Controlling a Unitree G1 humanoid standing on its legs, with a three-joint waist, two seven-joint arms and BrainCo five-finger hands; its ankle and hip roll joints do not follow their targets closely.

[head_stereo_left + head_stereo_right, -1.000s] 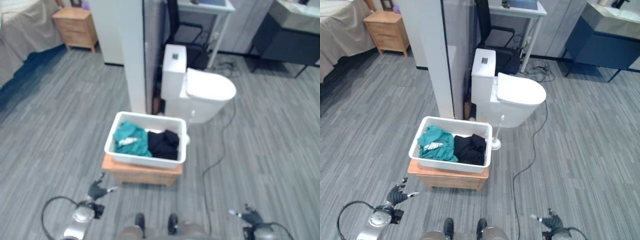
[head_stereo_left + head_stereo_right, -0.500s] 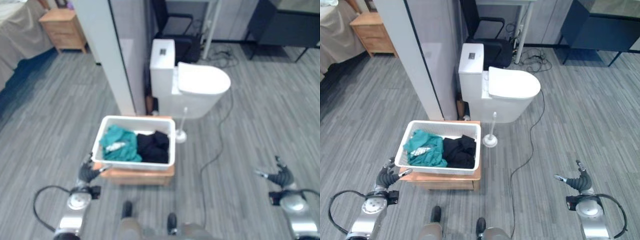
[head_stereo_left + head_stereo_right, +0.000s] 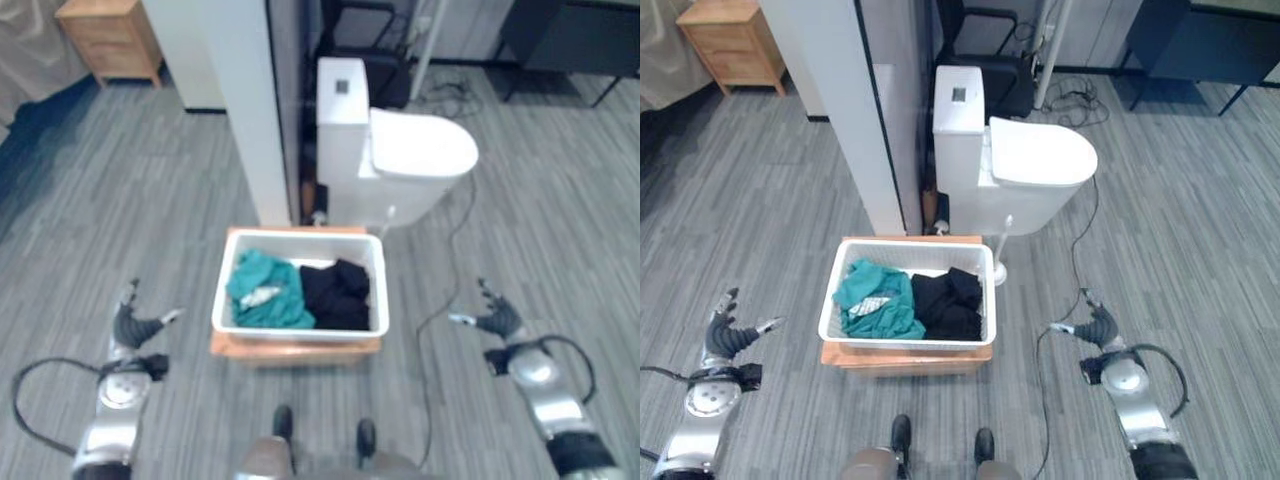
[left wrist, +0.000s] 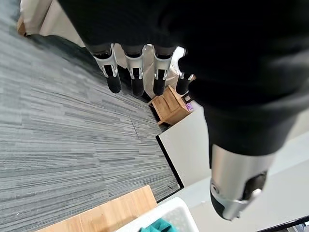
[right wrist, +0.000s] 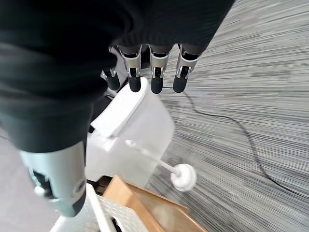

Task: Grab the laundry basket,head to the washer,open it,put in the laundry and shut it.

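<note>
Grey plank flooring (image 3: 790, 200) surrounds our white slatted plastic laundry basket (image 3: 906, 337) atop a low wooden stand (image 3: 906, 358); our left hand (image 3: 725, 337) and right hand (image 3: 1098, 326) flank it, fingers apart, empty.

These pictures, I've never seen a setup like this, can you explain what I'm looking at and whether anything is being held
A humanoid robot is looking down through two head cameras; two more cameras sit on its wrists, looking along each hand. The white laundry basket rests on a low wooden stand on the floor, holding a teal garment and a black one. A toilet with its brush stands behind it. The left hand and right hand hang open either side of the basket, apart from it. Nothing is held.
</note>
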